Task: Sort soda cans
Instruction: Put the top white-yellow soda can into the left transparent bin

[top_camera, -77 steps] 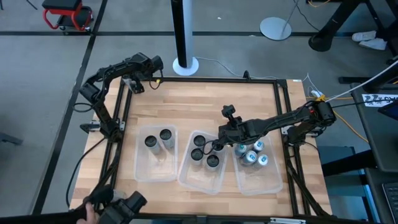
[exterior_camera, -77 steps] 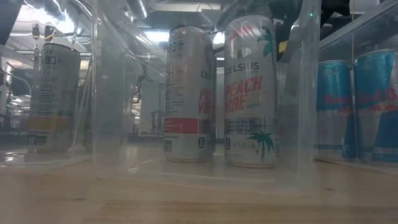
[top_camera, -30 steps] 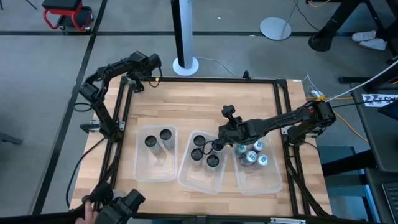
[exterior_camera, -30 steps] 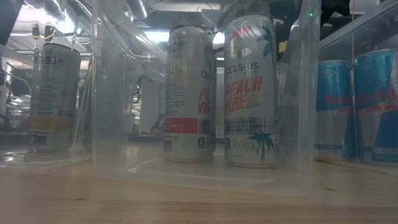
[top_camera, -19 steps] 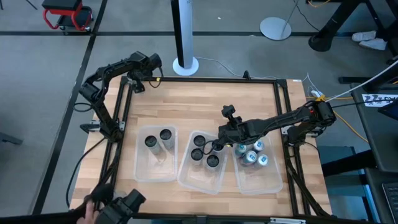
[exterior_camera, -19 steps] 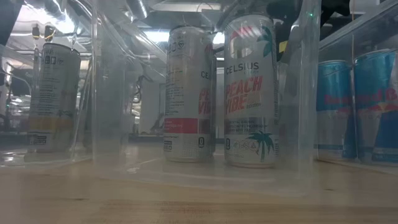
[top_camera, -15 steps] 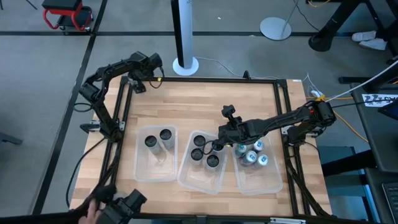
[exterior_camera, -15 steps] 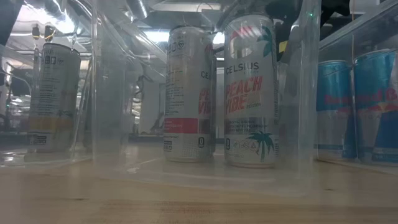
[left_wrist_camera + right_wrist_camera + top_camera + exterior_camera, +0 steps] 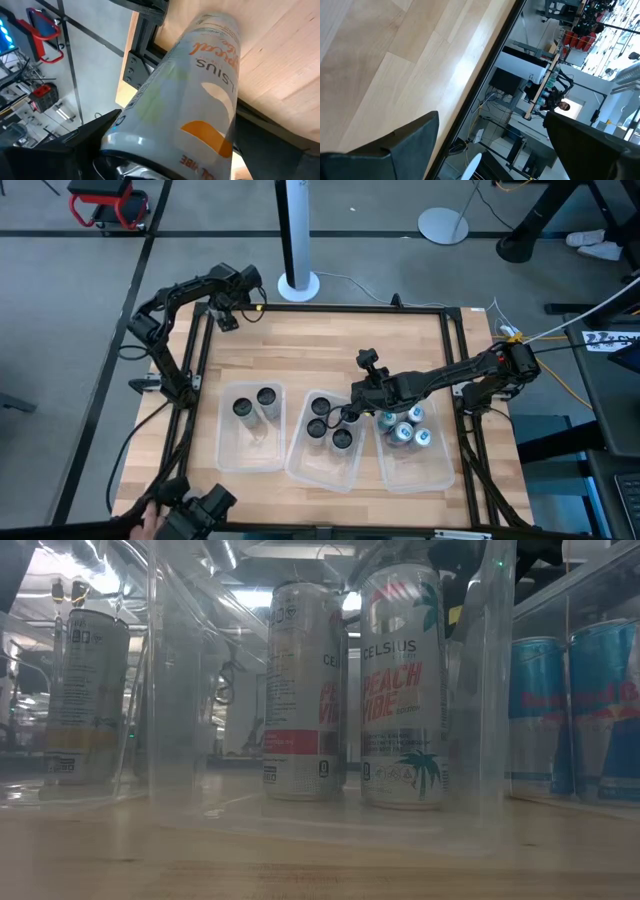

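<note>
Left wrist view is showing the tall white-and-orange soda can (image 9: 192,95) lying lengthwise between the left gripper's (image 9: 228,313) wide-spread fingers, clamped, at the table's far-left corner, well apart from the clear plastic bins (image 9: 222,455).

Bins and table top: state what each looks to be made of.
The bins look like clear, glossy plastic: the cans show through their walls, which catch reflections. The table top looks like pale wood in joined planks, matte, with visible grain and seams.
</note>
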You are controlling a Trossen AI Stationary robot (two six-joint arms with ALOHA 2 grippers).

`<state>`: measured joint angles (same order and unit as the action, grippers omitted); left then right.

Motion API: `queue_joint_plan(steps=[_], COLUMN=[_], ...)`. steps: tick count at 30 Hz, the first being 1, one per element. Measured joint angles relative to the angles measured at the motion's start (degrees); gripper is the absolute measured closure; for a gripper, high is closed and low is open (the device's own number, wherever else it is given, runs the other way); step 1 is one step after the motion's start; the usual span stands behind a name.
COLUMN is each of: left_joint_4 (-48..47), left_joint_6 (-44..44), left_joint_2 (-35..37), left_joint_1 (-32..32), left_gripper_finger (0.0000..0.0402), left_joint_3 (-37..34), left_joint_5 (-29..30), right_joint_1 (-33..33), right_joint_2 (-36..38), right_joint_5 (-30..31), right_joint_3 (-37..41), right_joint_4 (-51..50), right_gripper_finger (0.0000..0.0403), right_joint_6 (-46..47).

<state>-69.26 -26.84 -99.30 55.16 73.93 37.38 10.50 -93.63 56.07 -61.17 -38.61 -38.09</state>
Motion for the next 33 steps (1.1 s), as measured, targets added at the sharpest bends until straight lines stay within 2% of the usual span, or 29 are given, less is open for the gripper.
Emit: queue_joint_plan(steps=[4, 11, 20, 33], left_joint_4=[-0.26, -3.21, -6.53, -13.24], left_joint_6=[0.49, 1.56, 5.18, 13.39], left_joint_2=[-0.01, 0.04, 4.53, 20.58], left_joint_1=[-0.02, -0.69, -5.69, -20.21], left_gripper_finger=[0.0058, 0.0128, 0.0137, 0.0138], left_joint_3=[0.0, 0.0, -0.11, -0.11], left_joint_5=[0.11, 0.63, 1.97, 3.35], right_joint_1=[-0.02, -0.02, 0.01, -0.02], right_joint_2=[0.01, 0.01, 0.01, 0.01], right_joint_5=[0.0, -0.2, -0.13, -0.07], right_joint_3=[0.01, -0.01, -0.01, -0.01], right_joint_4=[0.0, 0.0, 0.0, 0.07], right_gripper_finger=[0.0039, 0.0039, 0.0039, 0.0039], right_joint_6=[0.0, 0.0, 0.0, 0.0])
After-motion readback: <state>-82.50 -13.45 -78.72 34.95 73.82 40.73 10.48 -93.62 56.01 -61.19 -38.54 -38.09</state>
